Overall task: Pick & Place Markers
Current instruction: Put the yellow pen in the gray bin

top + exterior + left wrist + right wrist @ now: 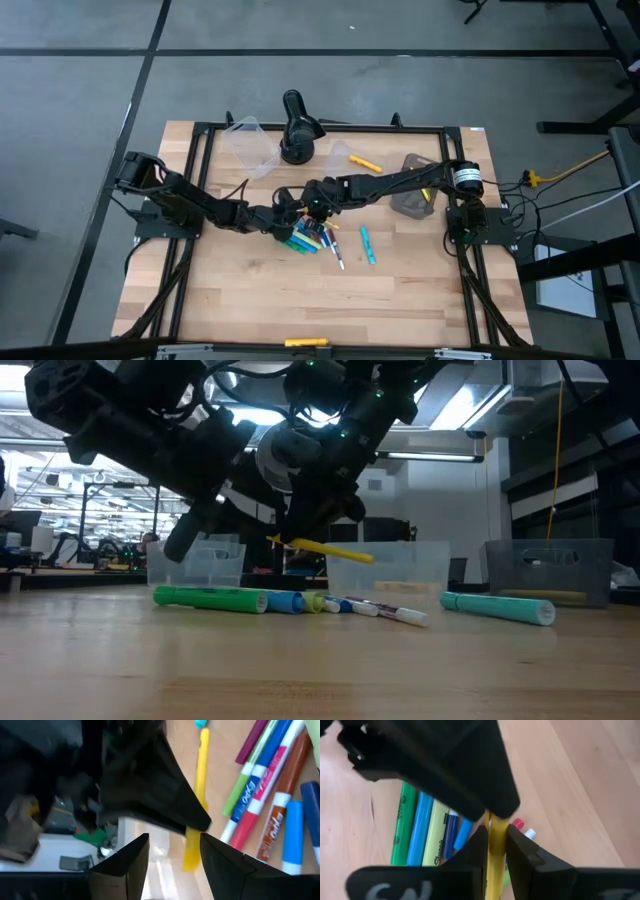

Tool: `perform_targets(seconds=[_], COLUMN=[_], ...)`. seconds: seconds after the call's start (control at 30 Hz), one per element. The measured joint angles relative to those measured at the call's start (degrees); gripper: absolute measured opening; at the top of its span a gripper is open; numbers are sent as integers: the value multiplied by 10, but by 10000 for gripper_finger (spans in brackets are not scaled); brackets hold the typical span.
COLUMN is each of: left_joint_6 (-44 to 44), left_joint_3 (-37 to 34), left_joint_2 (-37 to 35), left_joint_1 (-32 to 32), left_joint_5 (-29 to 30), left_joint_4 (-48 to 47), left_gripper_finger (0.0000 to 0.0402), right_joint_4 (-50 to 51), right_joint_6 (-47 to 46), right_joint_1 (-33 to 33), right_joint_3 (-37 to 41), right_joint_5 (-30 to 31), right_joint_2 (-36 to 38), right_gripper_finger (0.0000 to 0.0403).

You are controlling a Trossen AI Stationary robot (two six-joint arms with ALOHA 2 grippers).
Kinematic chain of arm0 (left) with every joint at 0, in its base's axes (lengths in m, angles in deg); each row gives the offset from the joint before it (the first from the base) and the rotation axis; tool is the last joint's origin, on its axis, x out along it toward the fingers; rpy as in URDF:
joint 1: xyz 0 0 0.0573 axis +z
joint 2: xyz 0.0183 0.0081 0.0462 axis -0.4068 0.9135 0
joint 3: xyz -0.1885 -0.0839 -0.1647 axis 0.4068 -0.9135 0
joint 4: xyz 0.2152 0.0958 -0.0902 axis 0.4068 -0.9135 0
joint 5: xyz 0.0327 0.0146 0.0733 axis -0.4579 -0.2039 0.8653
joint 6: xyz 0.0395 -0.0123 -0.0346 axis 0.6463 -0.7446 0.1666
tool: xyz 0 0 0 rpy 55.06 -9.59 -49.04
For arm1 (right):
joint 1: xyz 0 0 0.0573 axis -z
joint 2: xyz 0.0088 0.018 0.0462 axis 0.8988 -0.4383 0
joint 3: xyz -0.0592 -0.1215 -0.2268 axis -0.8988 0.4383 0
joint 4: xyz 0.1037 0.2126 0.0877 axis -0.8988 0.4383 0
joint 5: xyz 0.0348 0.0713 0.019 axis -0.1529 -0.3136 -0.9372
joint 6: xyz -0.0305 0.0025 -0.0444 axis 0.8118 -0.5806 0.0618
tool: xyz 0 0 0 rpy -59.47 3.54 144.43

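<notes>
Overhead, markers [312, 238] lie clustered mid-table beneath my two grippers, which meet there; a cyan marker [367, 244] lies apart, a black lamp [297, 126] and clear tubs [252, 145] beyond. Level with the table, my right gripper [300, 540] holds a yellow marker [322, 549] above the row, nearly horizontal. Left wrist: my fingers [127, 865] stand wide, the yellow marker lengthwise between them. Right wrist: my fingers [522, 850] pinch the yellow shaft.
</notes>
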Motion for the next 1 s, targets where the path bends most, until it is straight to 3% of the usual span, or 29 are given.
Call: perform_targets(seconds=[0.3, 0.7, 1.0], left_joint_6=[69, 69, 67], left_joint_3=[2, 2, 2], left_joint_2=[-1, -1, -1], left_joint_1=[0, 6, 1], left_joint_5=[-37, -6, -10], left_joint_4=[-49, -57, -48], left_gripper_finger=[171, 170, 128], right_joint_4=[-4, -15, -15], right_joint_6=[0, 0, 0], right_joint_1=[0, 0, 0], right_joint_3=[0, 0, 0], right_joint_5=[-8, -21, -21], right_joint_2=[0, 0, 0], right_gripper_finger=[49, 49, 49])
